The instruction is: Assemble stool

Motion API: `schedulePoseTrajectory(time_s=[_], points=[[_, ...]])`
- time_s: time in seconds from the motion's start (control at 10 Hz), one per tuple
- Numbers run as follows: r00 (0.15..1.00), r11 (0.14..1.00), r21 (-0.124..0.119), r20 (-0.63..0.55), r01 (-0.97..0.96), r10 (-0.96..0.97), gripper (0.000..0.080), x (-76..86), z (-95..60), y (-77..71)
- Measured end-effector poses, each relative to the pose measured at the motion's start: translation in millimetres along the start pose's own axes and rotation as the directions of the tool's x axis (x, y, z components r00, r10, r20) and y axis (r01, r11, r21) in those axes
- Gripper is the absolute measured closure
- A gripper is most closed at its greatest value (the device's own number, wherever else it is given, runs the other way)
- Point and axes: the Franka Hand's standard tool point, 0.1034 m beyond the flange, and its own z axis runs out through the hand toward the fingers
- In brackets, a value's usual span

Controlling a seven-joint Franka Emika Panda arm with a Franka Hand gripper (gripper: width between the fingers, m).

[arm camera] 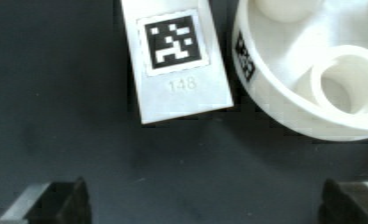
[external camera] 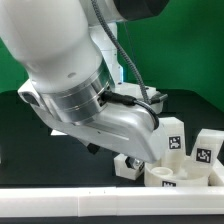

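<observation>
Gripper (arm camera: 207,205): fingers spread wide with nothing between them; both tips (arm camera: 56,200) hover over bare dark table (arm camera: 92,150)
Nearest leg (arm camera: 172,62): lies with its tag facing the wrist camera, ahead of the tips and outside their gap — just beside the seat; whether the two touch I cannot tell
Seat (arm camera: 323,70): round white ring resting on the table; in the exterior view it sits low at that view's right (external camera: 165,178), partly behind the arm
Other legs: two tagged blocks stand at the exterior view's right, one (external camera: 172,135) close to the wrist, one (external camera: 207,152) further out
Step in hand: probably lining up to pick the nearest leg; nothing is held and two legs are fitted to the seat
Risk, crowding: the leg's long edge runs along the seat's rim, so a finger coming down on that side could land on the rim or wedge in and shove the seat
Risk, skew: the leg lies slightly turned against the line between the tips; closing without squaring up could spin it or pinch a corner — a grip that slips on the lift
Risk, sweep: the bulky wrist hangs near the standing legs, and a wide swing could knock one over
</observation>
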Motion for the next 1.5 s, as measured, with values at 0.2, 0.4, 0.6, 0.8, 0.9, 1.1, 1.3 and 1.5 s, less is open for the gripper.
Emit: schedulePoseTrajectory(time_s=[0.2,0.4,0.6,0.8,0.9,1.1,1.3,1.5], points=[[1.000,1.000,0.006,-0.016,0.010,-0.010,0.0150,0.4,4.9,-3.0],[1.000,1.000,0.006,-0.020,0.010,-0.009,0.0150,1.0,10.0,-1.6],[1.000,1.000,0.002,-0.010,0.004,-0.004,0.0150,0.9,13.5,1.6],[1.000,1.000,-0.002,0.005,-0.001,0.001,0.0150,1.8,14.7,5.3],[1.000,1.000,-0.004,0.009,0.000,0.000,0.0150,1.5,14.6,6.1],[0.990,0.999,-0.043,0.142,-0.009,0.015,0.0150,-3.3,17.5,20.8],[0.968,0.997,-0.074,0.248,-0.007,0.026,0.0150,-2.1,18.3,31.0],[0.971,0.997,-0.072,0.240,-0.005,0.022,0.0150,5.5,18.2,29.9]])
